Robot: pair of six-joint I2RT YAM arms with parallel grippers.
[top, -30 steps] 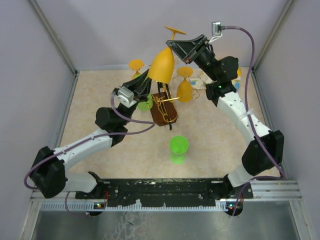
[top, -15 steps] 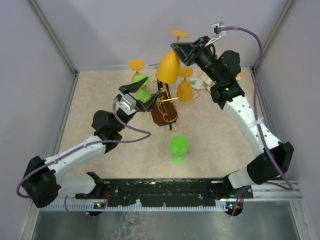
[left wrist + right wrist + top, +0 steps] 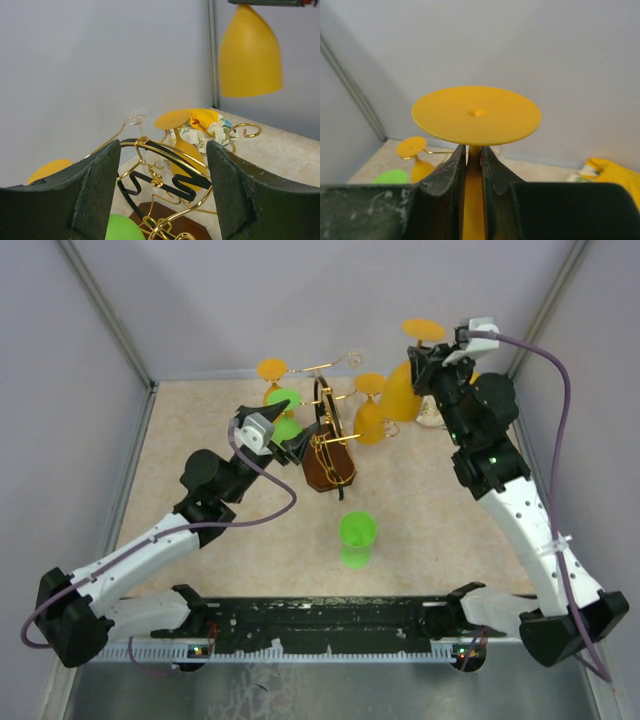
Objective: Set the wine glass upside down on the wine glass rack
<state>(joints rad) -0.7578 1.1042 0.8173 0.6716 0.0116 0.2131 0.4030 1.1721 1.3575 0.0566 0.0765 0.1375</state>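
Note:
My right gripper point(image 3: 428, 352) is shut on the stem of a yellow wine glass point(image 3: 403, 393), held upside down in the air at the back right, to the right of the rack. In the right wrist view its foot point(image 3: 476, 115) sits just above my fingertips point(image 3: 454, 162). The gold wire wine glass rack point(image 3: 325, 438) stands on its brown base point(image 3: 330, 472) mid-table. My left gripper point(image 3: 277, 432) is open and empty just left of the rack, which shows between its fingers point(image 3: 80, 200) in the left wrist view point(image 3: 150, 167). The held glass's bowl point(image 3: 249, 52) shows up high there.
A yellow glass point(image 3: 369, 418) and a green glass point(image 3: 286, 412) hang upside down on the rack. Another yellow glass point(image 3: 272, 371) and a clear one point(image 3: 351, 358) are at its back. A green glass point(image 3: 357, 538) stands on the table in front. A patterned cloth point(image 3: 207, 123) lies back right.
My right arm has carried the yellow glass from above the rack to the right and a little lower. My left gripper has moved slightly down beside the rack and stands open.

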